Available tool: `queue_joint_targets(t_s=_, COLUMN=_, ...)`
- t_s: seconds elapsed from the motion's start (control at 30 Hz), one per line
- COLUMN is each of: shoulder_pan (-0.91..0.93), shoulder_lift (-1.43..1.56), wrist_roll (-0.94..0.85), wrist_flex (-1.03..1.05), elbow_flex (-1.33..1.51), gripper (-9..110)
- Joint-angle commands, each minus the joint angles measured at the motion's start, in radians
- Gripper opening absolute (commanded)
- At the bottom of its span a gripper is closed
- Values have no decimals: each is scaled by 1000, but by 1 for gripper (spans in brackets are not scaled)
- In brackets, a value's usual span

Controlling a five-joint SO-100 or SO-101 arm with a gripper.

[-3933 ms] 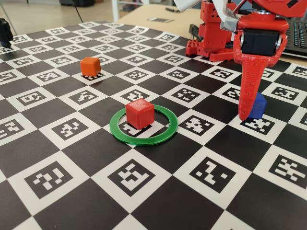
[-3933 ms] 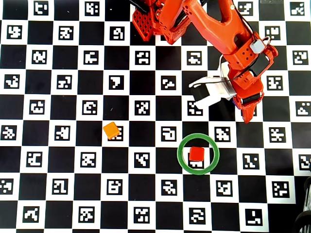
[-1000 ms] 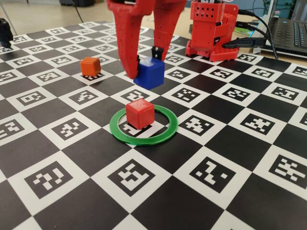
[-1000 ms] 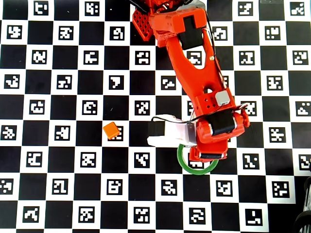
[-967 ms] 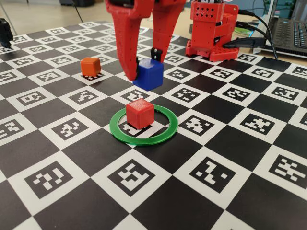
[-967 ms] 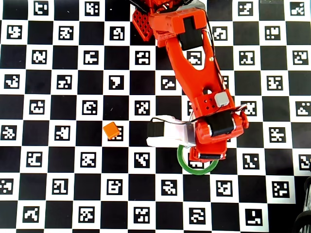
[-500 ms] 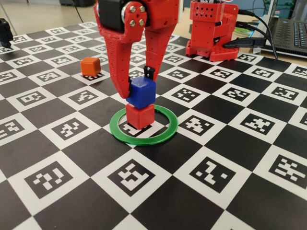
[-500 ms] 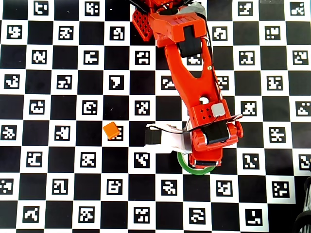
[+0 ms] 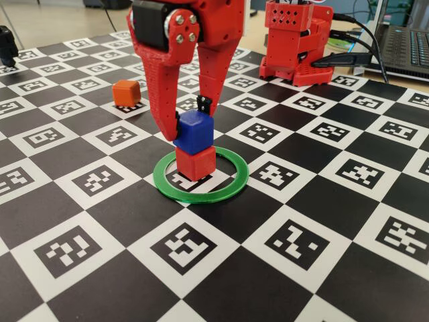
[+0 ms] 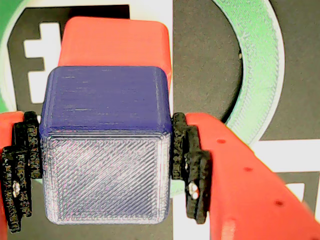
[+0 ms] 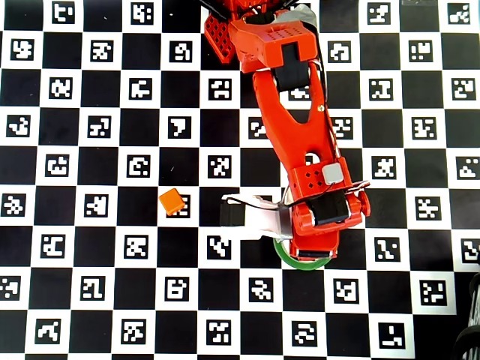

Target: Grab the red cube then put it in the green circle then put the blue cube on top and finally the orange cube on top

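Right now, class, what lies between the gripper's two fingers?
The blue cube, clamped between the gripper's black pads in the wrist view, above the red cube.

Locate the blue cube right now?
In the fixed view, the blue cube sits centre-left, clamped in the gripper directly atop the red cube inside the green circle; the orange cube lies far left.
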Motion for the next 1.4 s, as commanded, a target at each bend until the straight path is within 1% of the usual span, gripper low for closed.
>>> queue_joint_targets(t_s=0.0, shoulder_pan=2, shoulder_lift=44, wrist_roll=5, wrist_flex=31, elbow_flex=-75, gripper=12)
queue_joint_targets(t_s=0.03, shoulder_pan=2, shoulder_lift=48, wrist_roll=12, wrist_flex=38, elbow_flex=-83, gripper=15)
queue_joint_targets(t_s=0.1, shoulder_pan=-5, shoulder_lift=60, wrist_roll=-3, wrist_flex=58, elbow_flex=-95, gripper=29)
queue_joint_targets(t_s=0.2, shoulder_pan=-17, shoulder_lift=95, wrist_roll=-25, wrist_flex=77, elbow_flex=-100, gripper=30)
queue_joint_targets(t_s=0.5, shoulder_pan=-17, shoulder_lift=268, wrist_roll=15, wrist_flex=103, elbow_flex=-97, gripper=35)
queue_joint_targets(t_s=0.63, shoulder_pan=6, shoulder_lift=414, wrist_roll=-38, wrist_flex=135, elbow_flex=-57, gripper=40)
queue_joint_targets(t_s=0.7, shoulder_pan=32, shoulder_lift=485, wrist_roll=-80, wrist_flex=137, elbow_flex=-18, gripper=40)
queue_joint_targets(t_s=0.8, shoulder_pan=92, shoulder_lift=563, wrist_roll=-89, wrist_flex=175, elbow_flex=17, gripper=40)
queue_joint_targets(t_s=0.9, shoulder_pan=178, shoulder_lift=621, wrist_roll=-219, wrist_flex=209, elbow_flex=67, gripper=40)
queue_joint_targets(t_s=0.97, shoulder_pan=250, shoulder_lift=652, wrist_roll=-391, wrist_flex=221, elbow_flex=109, gripper=40)
queue_joint_targets(t_s=1.07, shoulder_pan=359, shoulder_lift=666, wrist_roll=-448, wrist_flex=195, elbow_flex=167, gripper=41)
queue_joint_targets(t_s=1.23, shoulder_pan=514, shoulder_lift=617, wrist_roll=-548, wrist_flex=143, elbow_flex=227, gripper=49)
queue_joint_targets(t_s=1.37, shoulder_pan=604, shoulder_lift=538, wrist_roll=-634, wrist_flex=104, elbow_flex=247, gripper=51)
